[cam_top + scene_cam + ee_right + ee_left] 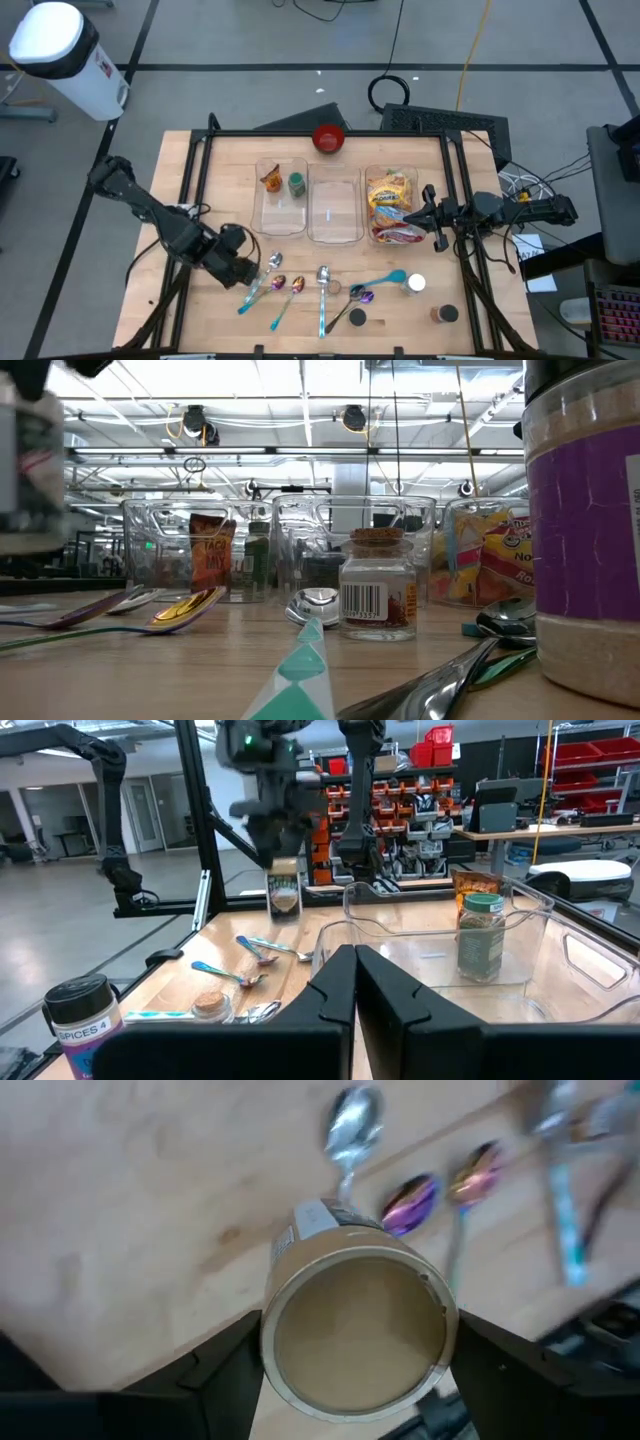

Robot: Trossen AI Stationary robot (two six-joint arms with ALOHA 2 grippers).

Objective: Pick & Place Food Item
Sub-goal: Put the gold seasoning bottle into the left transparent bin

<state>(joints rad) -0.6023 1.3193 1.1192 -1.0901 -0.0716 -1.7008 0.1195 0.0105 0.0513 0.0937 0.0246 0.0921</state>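
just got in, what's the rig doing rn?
The left tool is shut on a spice jar and holds it above the table, near the spoons at the front left. Three clear bins sit mid-table: the left bin holds a green-lidded jar and an orange packet, the right bin snack bags. The right tool is shut and empty, waiting by the right bin.

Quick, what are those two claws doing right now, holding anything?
Left claw: closed around a spice jar, lifted above the spoons.
Right claw: shut, holding nothing, beside the clear bins.
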